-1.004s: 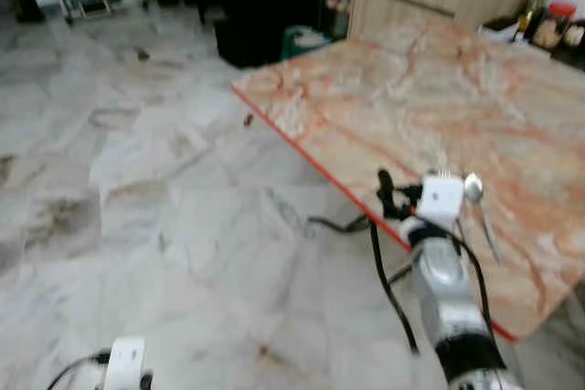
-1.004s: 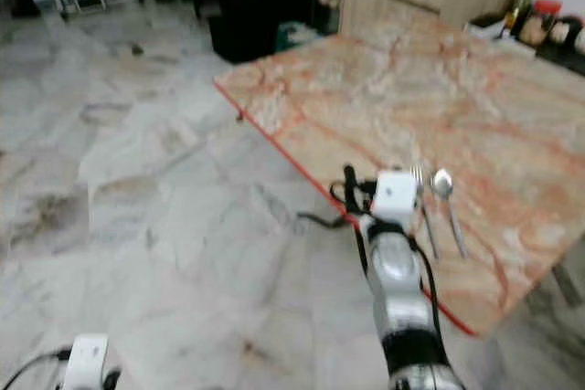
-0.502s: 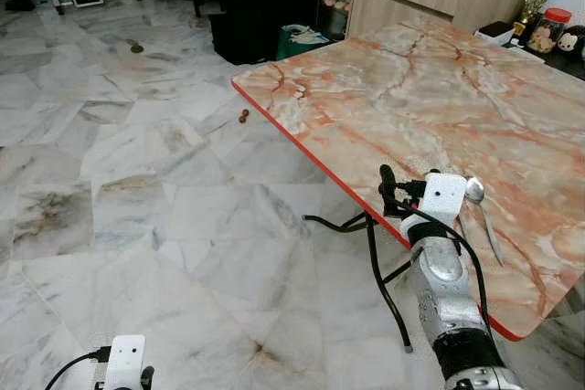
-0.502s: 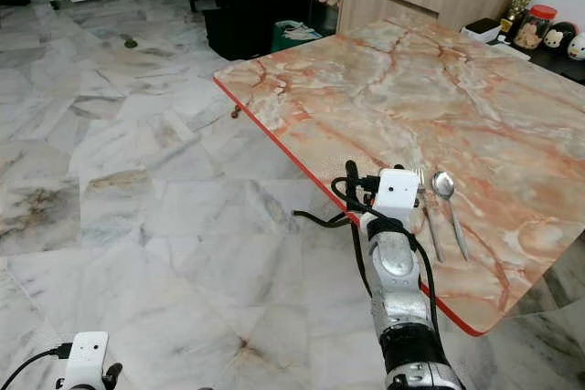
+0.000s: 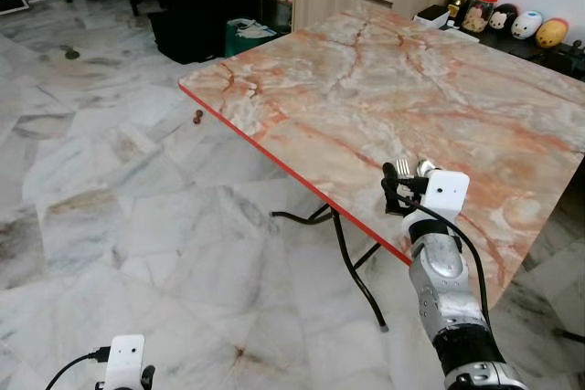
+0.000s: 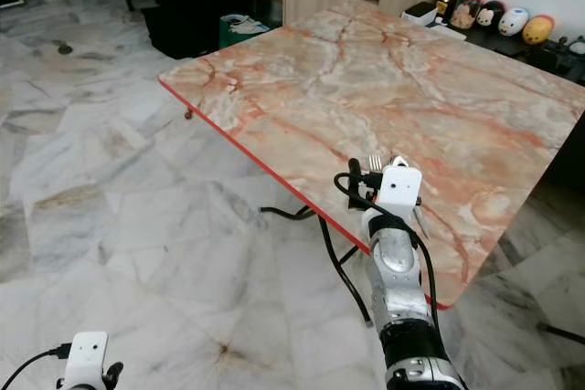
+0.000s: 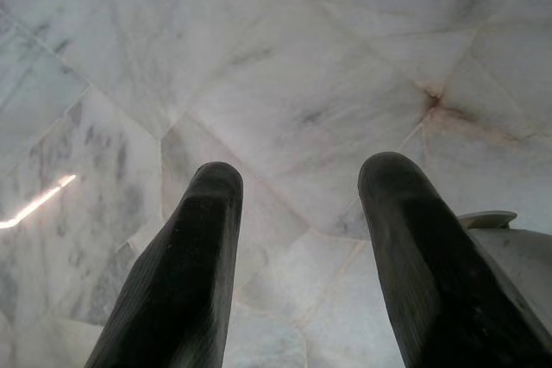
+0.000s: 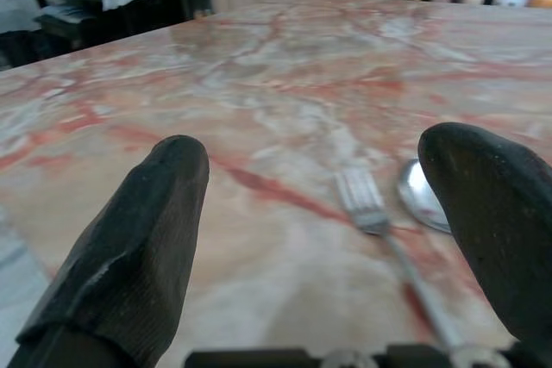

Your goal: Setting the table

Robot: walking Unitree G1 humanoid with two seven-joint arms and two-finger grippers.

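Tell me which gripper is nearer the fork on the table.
Right. The right gripper is open just above the fork at the table's near edge. The left gripper hangs low over the floor, away from the table.

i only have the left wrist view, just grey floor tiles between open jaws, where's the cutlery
Observer: A silver metal fork and silver metal spoon lie side by side on the pink-veined marble table, near its red front edge.
Operator: is the right gripper holding anything
Observer: No, the right gripper has its jaws open and empty, aimed at the fork's tines.
Operator: where's my left gripper
Observer: The left gripper hangs low over the marble floor, off to the table's left.
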